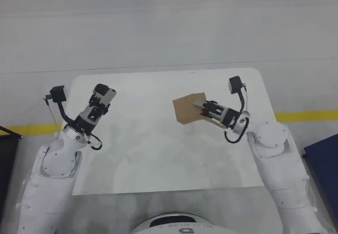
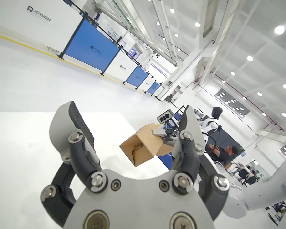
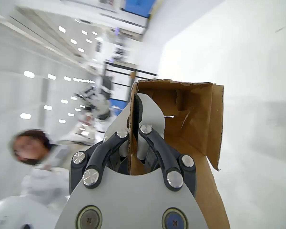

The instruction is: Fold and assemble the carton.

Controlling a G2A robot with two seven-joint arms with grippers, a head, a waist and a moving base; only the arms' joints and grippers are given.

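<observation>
pale grey floor [image 1: 157,35] all round, yellow stripe [image 1: 315,115] on it at both sides of the table. white table [image 1: 157,169] with rounded far corners, scuffed grey in the middle. left arm [image 1: 58,158] at the near-left corner, right arm [image 1: 274,152] at the near-right. brown carton [image 1: 189,107] over the far-right part of the table, held off the surface, lying on its side: open mouth toward the right arm, folded end toward the left one. from the left wrist: end flaps turned in but not flush, small gap at the centre. from the right wrist: bare cardboard inside, one loose side flap [image 3: 218,125] sticking out at the mouth, ragged edge. right gripper [image 1: 209,109] clamped on one carton wall, one finger [image 3: 155,113] inside the mouth, the other outside. left gripper [image 2: 131,110] empty, jaws spread wide, raised over the far-left part of the table, aimed at the carton, well apart from it
</observation>
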